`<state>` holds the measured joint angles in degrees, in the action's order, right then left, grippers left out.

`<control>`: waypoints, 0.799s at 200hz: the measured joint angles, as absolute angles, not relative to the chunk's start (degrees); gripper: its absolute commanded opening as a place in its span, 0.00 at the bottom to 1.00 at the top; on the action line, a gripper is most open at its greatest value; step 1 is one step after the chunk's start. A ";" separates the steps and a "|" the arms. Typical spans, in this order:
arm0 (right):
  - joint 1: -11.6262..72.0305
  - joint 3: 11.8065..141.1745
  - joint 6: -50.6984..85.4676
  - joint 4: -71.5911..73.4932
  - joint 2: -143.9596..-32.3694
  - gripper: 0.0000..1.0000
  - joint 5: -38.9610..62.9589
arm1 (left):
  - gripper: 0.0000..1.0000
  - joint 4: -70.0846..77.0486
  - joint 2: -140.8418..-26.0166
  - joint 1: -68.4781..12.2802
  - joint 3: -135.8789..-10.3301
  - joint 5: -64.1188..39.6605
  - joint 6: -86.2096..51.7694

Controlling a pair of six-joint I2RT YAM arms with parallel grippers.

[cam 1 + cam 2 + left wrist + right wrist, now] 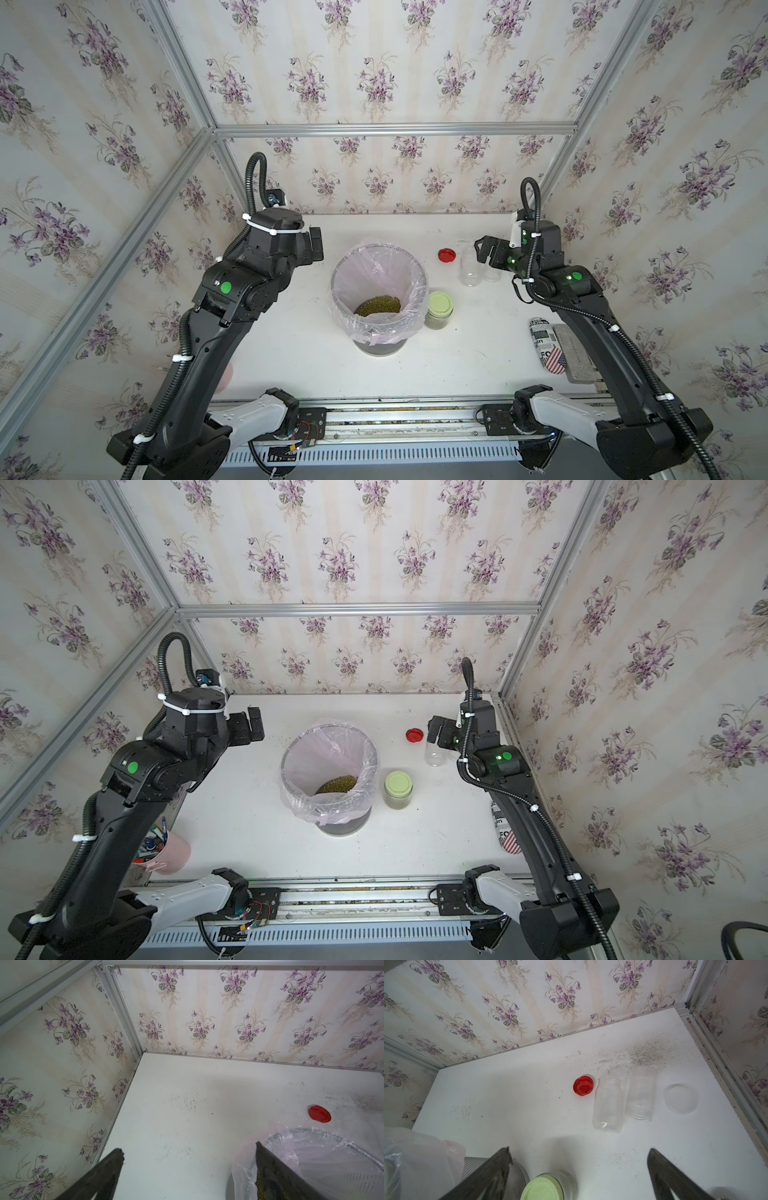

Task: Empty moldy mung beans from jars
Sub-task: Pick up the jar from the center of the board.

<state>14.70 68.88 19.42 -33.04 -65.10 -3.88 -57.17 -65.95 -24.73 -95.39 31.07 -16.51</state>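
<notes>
Two empty jars [609, 1103] sit side by side at the far right of the desk [478, 365], mouths facing opposite ways, with a red lid [583, 1085] just beside one and a clear lid [681, 1098] near the other. Beans [377, 306] lie heaped in the bottom of the bag-lined bin [380, 348] at mid-desk, and a third jar [439, 311], green-lidded with beans inside, stands upright just right of it. Both hands are spread wide and empty: the left hand [188, 1147] hangs by the bin's far left rim, the right hand [579, 1149] above the desk near the empty jars, touching neither.
</notes>
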 measured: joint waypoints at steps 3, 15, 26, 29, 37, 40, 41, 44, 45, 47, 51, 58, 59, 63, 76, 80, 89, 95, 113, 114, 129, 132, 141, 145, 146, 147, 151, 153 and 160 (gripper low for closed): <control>14.59 68.71 19.40 -32.80 -65.19 1.00 -3.77 | 1.00 -57.10 -65.73 -24.69 -95.20 31.11 -16.51; 14.00 68.20 19.57 -32.32 -65.78 1.00 -3.79 | 1.00 -56.58 -65.10 -24.56 -94.37 31.35 -16.34; 13.47 67.33 19.81 -31.40 -65.93 1.00 -3.73 | 0.99 -56.07 -64.88 -24.43 -93.60 31.73 -16.01; 13.39 66.89 19.97 -31.05 -65.78 1.00 -3.49 | 1.00 -56.01 -64.84 -24.43 -93.43 31.79 -15.92; 13.26 65.67 20.69 -29.87 -65.21 1.00 -3.33 | 1.00 -55.94 -64.90 -24.43 -93.01 32.23 -15.86; 13.19 65.17 20.93 -29.34 -64.90 1.00 -3.20 | 1.00 -55.86 -64.93 -24.43 -92.88 32.42 -15.75; 13.17 65.04 20.97 -29.26 -64.82 1.00 -3.16 | 1.00 -55.83 -64.95 -24.43 -92.82 32.51 -15.70; 13.10 64.47 21.08 -28.77 -64.40 1.00 -2.92 | 1.00 -55.81 -64.99 -24.43 -92.73 32.64 -15.70; 13.08 64.36 21.12 -28.69 -64.31 1.00 -2.83 | 1.00 -55.79 -65.01 -24.43 -92.68 32.75 -15.70; 13.04 64.03 21.23 -28.42 -64.05 1.00 -2.50 | 1.00 -55.79 -65.04 -24.43 -92.64 32.84 -15.68; 12.86 63.57 21.52 -28.14 -63.61 1.00 -1.91 | 1.00 -55.72 -65.12 -24.43 -92.51 33.15 -15.68; 12.62 63.40 21.96 -27.90 -63.24 1.00 -1.32 | 1.00 -55.68 -65.21 -24.43 -92.27 33.63 -15.70; 12.58 63.40 22.09 -27.81 -63.22 1.00 -1.26 | 1.00 -55.68 -65.23 -24.43 -92.25 33.71 -15.73; 12.40 63.46 22.35 -27.31 -63.18 1.00 -1.13 | 1.00 -55.68 -65.25 -24.43 -92.16 34.00 -15.73; 12.12 64.36 22.57 -26.72 -63.59 1.00 -0.64 | 1.00 -55.68 -65.36 -24.43 -92.07 34.50 -15.70; 12.05 64.69 22.57 -26.68 -63.81 1.00 -0.47 | 1.00 -55.68 -65.34 -24.43 -92.07 34.61 -15.70; 12.05 65.39 22.55 -26.72 -64.29 1.00 0.58 | 1.00 -55.68 -65.21 -24.40 -92.07 34.70 -15.59; 12.12 65.82 22.52 -26.92 -64.64 1.00 1.17 | 1.00 -55.68 -65.08 -24.40 -92.05 34.72 -15.49; 12.51 67.26 22.37 -28.01 -65.25 1.00 2.79 | 1.00 -55.64 -64.42 -24.40 -91.74 35.14 -14.76; 12.53 67.33 22.35 -28.05 -65.25 1.00 2.81 | 1.00 -55.64 -64.40 -24.40 -91.74 35.16 -14.72; 13.34 69.06 22.00 -29.69 -65.67 1.00 3.44 | 1.00 -55.57 -63.81 -24.40 -91.50 35.57 -13.76; 13.56 69.49 21.89 -30.13 -65.84 0.99 3.42 | 1.00 -55.55 -63.68 -24.40 -91.44 35.68 -13.52; 14.26 70.59 21.23 -31.33 -66.48 0.99 3.36 | 1.00 -55.44 -63.35 -24.43 -91.31 36.01 -12.99; 14.68 71.09 20.97 -32.01 -66.83 0.99 3.38 | 1.00 -55.40 -63.20 -24.43 -91.22 36.12 -12.84; 14.81 71.22 20.97 -32.25 -66.92 0.99 3.38 | 1.00 -55.35 -63.13 -24.43 -91.20 36.18 -12.75; 14.87 71.31 20.99 -32.36 -66.98 0.99 3.36 | 1.00 -55.33 -63.11 -24.43 -91.18 36.21 -12.71; 15.38 71.75 20.99 -33.12 -67.35 0.98 3.33 | 1.00 -55.31 -62.98 -24.43 -91.11 36.36 -12.47; 15.62 71.96 20.97 -33.54 -67.55 0.98 3.25 | 1.00 -55.31 -62.94 -24.43 -91.09 36.40 -12.45; 16.58 72.62 20.97 -34.89 -68.18 0.97 2.90 | 1.00 -55.29 -62.85 -24.43 -91.09 36.58 -12.16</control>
<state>16.58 72.62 20.97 -34.89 -68.18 2.90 -55.29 -62.85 -24.43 -91.09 36.58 -12.16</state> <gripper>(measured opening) 0.983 0.996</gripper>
